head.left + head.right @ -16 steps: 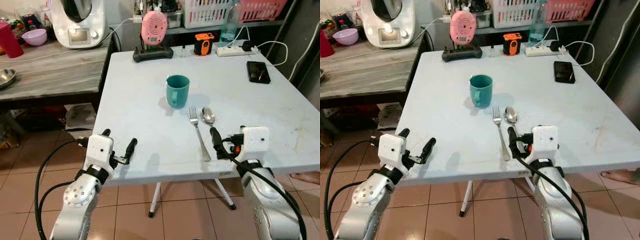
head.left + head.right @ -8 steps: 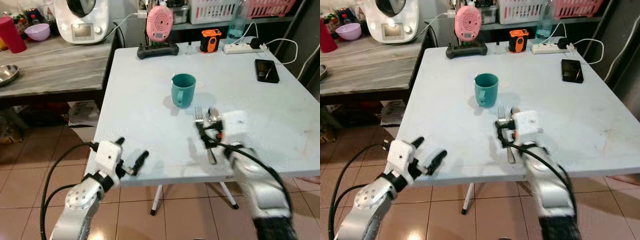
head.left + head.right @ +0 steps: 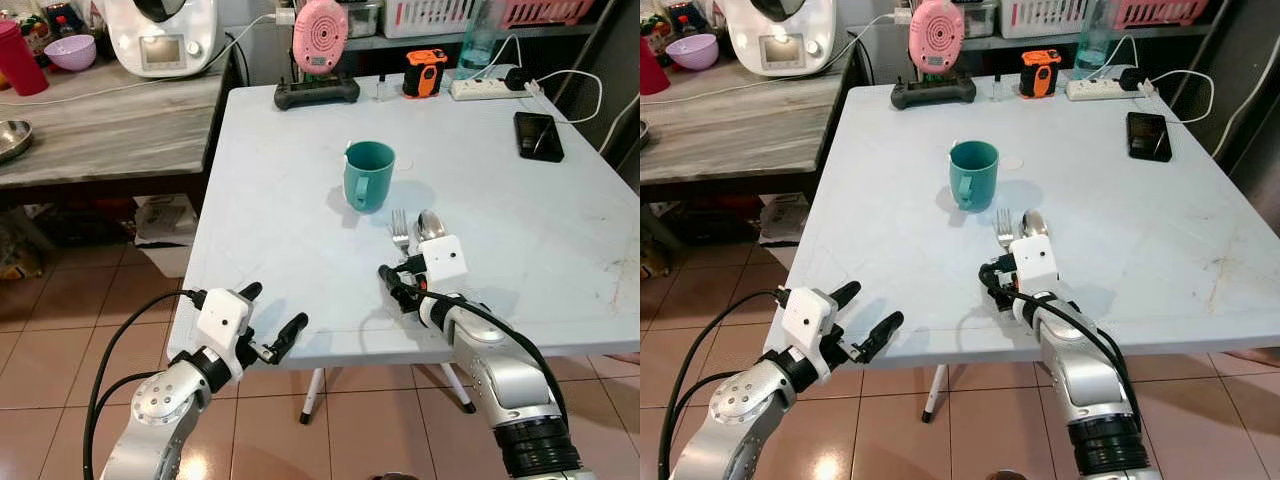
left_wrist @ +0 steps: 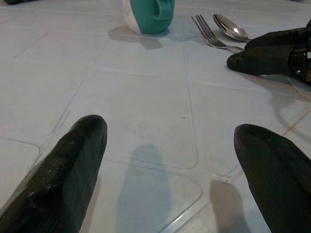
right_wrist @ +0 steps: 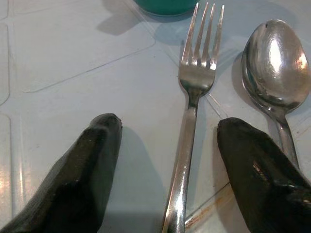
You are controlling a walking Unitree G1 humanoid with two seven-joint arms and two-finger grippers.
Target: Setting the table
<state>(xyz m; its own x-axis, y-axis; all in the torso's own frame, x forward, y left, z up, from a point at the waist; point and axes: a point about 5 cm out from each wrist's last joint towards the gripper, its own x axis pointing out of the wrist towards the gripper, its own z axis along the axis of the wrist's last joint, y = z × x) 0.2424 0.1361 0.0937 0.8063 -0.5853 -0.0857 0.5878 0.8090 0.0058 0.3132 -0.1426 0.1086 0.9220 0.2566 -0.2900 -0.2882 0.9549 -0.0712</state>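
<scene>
A teal mug (image 3: 368,175) stands upright mid-table. Just in front of it lie a fork (image 3: 400,228) and a spoon (image 3: 430,224), side by side. My right gripper (image 3: 398,280) rests low over the table's near part, open, its two fingers (image 5: 92,165) either side of the fork handle (image 5: 187,126) without touching it. The spoon bowl (image 5: 273,60) lies beside the far finger. My left gripper (image 3: 270,315) hovers open at the table's front left edge, holding nothing. The left wrist view looks across the table at the mug (image 4: 148,14) and cutlery (image 4: 209,31).
A phone (image 3: 538,135), a power strip (image 3: 490,88), an orange device (image 3: 425,72) and a pink gadget (image 3: 320,35) on a black base sit along the table's far side. A side counter (image 3: 110,120) to the left holds an appliance, bowls and a red cup.
My right gripper has moved left and down to straddle the fork handle. The left gripper has shifted slightly at the front left edge. The camera view moved too.
</scene>
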